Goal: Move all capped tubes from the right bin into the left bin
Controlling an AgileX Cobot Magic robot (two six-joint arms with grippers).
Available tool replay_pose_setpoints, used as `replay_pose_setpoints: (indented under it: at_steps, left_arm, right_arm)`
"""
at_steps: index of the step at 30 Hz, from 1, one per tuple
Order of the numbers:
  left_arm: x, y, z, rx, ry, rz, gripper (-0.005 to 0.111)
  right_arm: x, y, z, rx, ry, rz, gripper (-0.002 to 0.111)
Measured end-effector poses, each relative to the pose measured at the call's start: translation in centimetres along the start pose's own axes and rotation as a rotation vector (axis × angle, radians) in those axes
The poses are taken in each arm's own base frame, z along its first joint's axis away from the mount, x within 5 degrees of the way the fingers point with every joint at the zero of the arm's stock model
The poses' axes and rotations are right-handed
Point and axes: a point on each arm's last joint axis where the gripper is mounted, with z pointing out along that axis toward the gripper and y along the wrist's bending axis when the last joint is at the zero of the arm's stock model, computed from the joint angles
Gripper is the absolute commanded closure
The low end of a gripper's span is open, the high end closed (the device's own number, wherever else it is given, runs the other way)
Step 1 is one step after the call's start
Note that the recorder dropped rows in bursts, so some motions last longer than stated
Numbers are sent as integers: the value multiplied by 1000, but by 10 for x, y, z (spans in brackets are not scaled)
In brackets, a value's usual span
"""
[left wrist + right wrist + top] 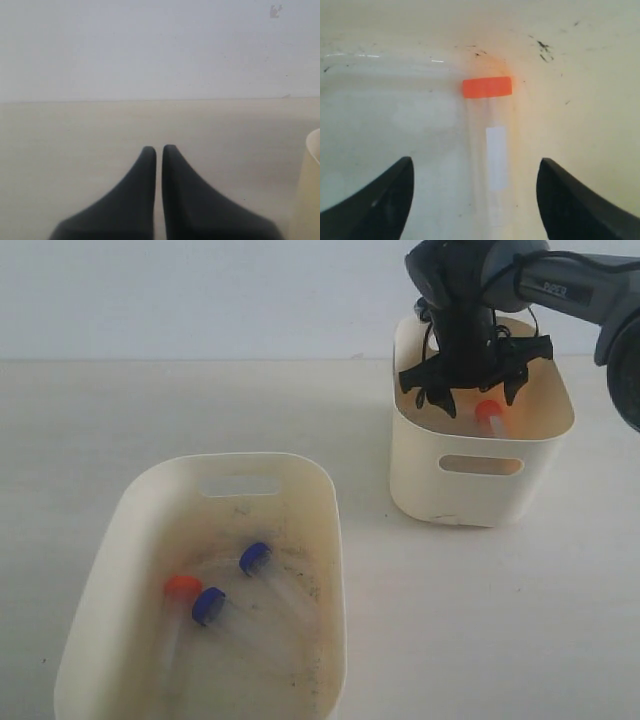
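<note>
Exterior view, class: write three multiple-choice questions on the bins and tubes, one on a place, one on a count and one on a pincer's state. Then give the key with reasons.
1. Where is the tube below the right pincer?
A) inside the right bin
B) lying beside it
C) balanced on its rim

2. How many capped tubes lie in the left bin?
A) one
B) three
C) four

3. What state is the right pincer in?
A) open
B) shut and empty
C) shut on the tube

Key:
1 A: the tube's orange cap shows within the bin's walls.
2 B: one orange-capped and two blue-capped tubes are on its floor.
3 A: in the right wrist view its fingers stand wide apart either side of the tube, touching nothing.
</note>
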Motion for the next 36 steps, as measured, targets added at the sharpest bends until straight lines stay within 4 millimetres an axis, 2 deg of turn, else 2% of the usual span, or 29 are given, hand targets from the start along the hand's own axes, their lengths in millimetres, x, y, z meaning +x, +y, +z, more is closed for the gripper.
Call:
replay_pose_setpoints:
  at_steps: [2, 5, 8, 13, 20, 36]
  left_arm:
    - [0, 0, 0, 0, 0, 0, 103]
    - [0, 0, 0, 0, 0, 0, 103]
    - [0, 0, 0, 0, 0, 0, 103]
    - [0, 0, 0, 0, 0, 0, 103]
    - [0, 0, 0, 0, 0, 0, 103]
    - [0, 0, 0, 0, 0, 0, 103]
  right_arm:
    - [1, 0, 1, -6, 9, 6, 39]
    - [2, 1, 2, -15, 20, 21, 23]
    - [2, 0, 3, -15, 20, 22, 15]
    - [1, -3, 7, -11, 29, 32, 15]
    - [10, 9, 31, -18, 90, 22, 15]
    - [11, 11, 35, -19, 99, 14, 16]
